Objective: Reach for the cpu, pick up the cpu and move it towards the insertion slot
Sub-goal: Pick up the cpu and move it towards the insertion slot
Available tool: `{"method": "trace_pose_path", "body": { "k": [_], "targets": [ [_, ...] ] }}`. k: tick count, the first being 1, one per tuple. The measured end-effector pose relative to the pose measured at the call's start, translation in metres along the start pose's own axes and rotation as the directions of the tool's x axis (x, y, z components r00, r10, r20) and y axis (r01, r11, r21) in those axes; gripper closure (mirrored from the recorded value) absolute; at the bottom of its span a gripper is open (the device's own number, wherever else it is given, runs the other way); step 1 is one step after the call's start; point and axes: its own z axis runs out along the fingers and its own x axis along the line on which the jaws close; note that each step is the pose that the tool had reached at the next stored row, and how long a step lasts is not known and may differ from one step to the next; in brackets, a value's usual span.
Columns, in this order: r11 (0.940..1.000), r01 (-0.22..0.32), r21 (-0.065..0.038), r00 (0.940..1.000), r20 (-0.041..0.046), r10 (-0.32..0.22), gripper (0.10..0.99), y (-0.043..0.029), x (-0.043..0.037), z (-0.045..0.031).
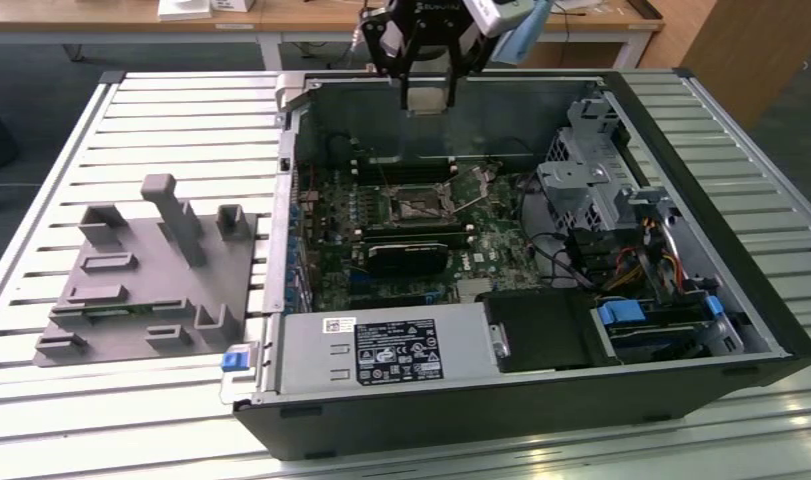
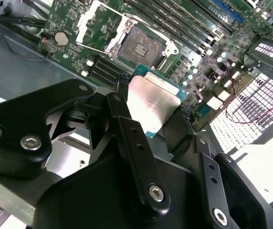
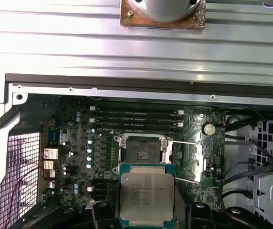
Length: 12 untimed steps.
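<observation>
One claw (image 2: 156, 112) grips the cpu (image 2: 152, 104) (lower edge hidden by fingers (image 2: 127, 126)) above the insertion slot (image 2: 135, 46).

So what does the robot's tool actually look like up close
The tool is matte black metal: thick angular linkage arms joined by silver hex-head screws, tapering into flat, narrow black fingers with small holes along them. In the exterior view, its black body carries white panels and a pale blue piece beside it.

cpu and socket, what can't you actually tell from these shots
- cpu: near edge hidden behind the gripper in the first wrist view.
- insertion slot: its contacts are too small to make out in both wrist views.
- Exterior view: whatever the gripper holds is too small to tell.
</observation>
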Motion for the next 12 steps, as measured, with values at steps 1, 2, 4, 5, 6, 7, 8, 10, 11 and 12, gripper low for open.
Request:
{"method": "trace_pose_path", "body": {
  "k": [1, 2, 4, 5, 6, 7, 8, 10, 11, 12],
  "targets": [
    [1.0, 0.0, 0.0, 1.0, 0.0, 0.0, 0.545, 0.0004, -0.0007, 0.0001],
    [1.0, 0.0, 0.0, 1.0, 0.0001, 0.0, 0.545, 0.0008, -0.0019, 0.0002],
    [1.0, -0.001, 0.0, 1.0, 0.0, 0.001, 0.545, 0.0014, -0.0038, 0.0004],
    [1.0, -0.001, 0.0, 1.0, 0.0001, 0.001, 0.545, 0.0015, -0.0043, 0.0005],
    [1.0, -0.002, 0.0, 1.0, 0.0001, 0.002, 0.545, 0.0015, -0.0044, 0.0004],
    [1.0, -0.002, 0.0, 1.0, 0.0001, 0.002, 0.545, 0.0015, -0.0044, 0.0004],
    [1.0, -0.002, 0.0, 1.0, 0.0002, 0.002, 0.545, 0.0015, -0.0045, 0.0005],
    [1.0, -0.002, 0.0, 1.0, 0.0001, 0.002, 0.545, 0.0015, -0.0045, 0.0005],
    [1.0, -0.002, 0.0, 1.0, 0.0001, 0.002, 0.545, 0.0015, -0.0045, 0.0005],
    [1.0, -0.002, 0.0, 1.0, 0.0001, 0.002, 0.545, 0.0015, -0.0045, 0.0005]
  ]
}}
